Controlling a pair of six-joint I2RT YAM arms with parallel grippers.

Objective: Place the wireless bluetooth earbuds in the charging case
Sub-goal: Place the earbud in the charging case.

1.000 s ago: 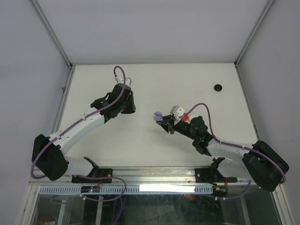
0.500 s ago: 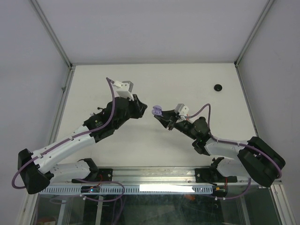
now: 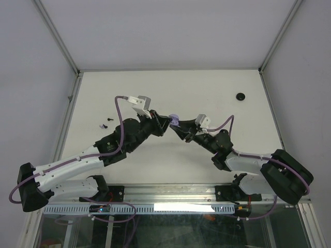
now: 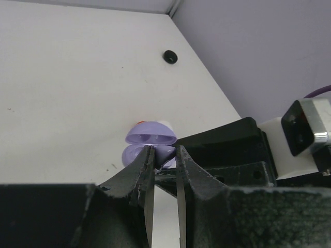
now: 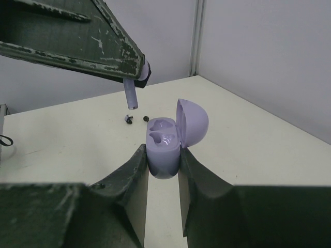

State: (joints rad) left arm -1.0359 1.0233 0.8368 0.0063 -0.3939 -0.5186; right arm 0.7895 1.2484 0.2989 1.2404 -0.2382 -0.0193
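My right gripper (image 5: 164, 151) is shut on the body of the lavender charging case (image 5: 164, 147) and holds it above the table, its lid (image 5: 192, 123) open and both wells empty. My left gripper (image 4: 164, 151) is shut on a lavender earbud (image 4: 168, 154). In the right wrist view that earbud (image 5: 133, 95) hangs stem down, just above and left of the case's wells, apart from it. From the top the left gripper (image 3: 165, 124) and the right gripper (image 3: 179, 126) meet tip to tip at the case (image 3: 175, 121) over mid-table.
Two tiny pieces lie on the table at the left, one lavender and dark (image 3: 102, 125), one black (image 3: 108, 119); both also show in the right wrist view (image 5: 129, 119). A black round piece (image 3: 240, 96) lies far right near the back wall.
My left arm has swung right from the table's left side to the case, earbud in its jaws. My right gripper has carried the case slightly up and back. The tiny pieces at left are uncovered.
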